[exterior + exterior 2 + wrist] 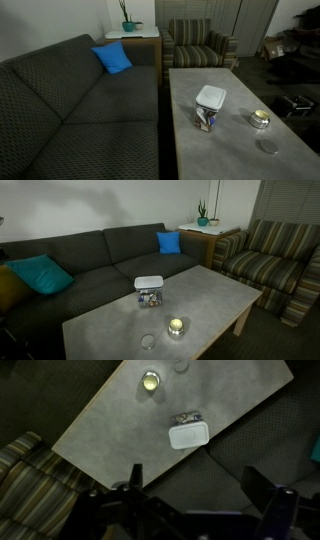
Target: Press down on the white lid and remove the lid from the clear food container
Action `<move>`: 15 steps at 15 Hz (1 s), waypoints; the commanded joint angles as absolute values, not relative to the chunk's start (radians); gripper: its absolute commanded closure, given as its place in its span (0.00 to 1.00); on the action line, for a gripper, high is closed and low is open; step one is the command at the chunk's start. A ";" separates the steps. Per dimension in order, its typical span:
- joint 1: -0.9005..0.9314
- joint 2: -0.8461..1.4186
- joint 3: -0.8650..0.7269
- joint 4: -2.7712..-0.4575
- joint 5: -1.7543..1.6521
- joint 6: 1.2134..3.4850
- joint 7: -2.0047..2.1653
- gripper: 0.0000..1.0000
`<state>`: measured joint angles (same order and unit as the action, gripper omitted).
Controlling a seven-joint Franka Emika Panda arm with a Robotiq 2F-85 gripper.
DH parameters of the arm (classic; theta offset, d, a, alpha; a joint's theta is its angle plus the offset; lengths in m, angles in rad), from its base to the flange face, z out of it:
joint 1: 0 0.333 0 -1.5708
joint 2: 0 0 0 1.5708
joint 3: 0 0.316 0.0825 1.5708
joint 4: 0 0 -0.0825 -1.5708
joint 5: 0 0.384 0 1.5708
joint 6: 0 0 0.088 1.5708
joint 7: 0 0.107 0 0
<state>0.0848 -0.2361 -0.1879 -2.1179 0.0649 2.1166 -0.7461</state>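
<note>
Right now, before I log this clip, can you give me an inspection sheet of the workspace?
Surface: low grey table, beside a sofa.
Job's things: white lid seated on the clear food container, near the table's middle.
Clutter: small round tin and flat grey disc, both apart from the container.
Grippers: gripper open, high above the table, holding nothing; seen only in the wrist view.
Cables: nothing seen.
Surroundings: dark sofa with blue cushion and teal cushion; striped armchair; potted plant on a side table.
</note>
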 commanded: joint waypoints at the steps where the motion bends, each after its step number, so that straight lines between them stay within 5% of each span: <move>1: 0.086 -0.095 -0.140 -2.020 0.099 2.180 -0.827 0.00; 8: 0.062 0.130 -0.035 -1.900 0.164 2.262 -0.898 0.00; 15: 0.047 0.126 -0.011 -1.914 0.137 2.278 -0.856 0.00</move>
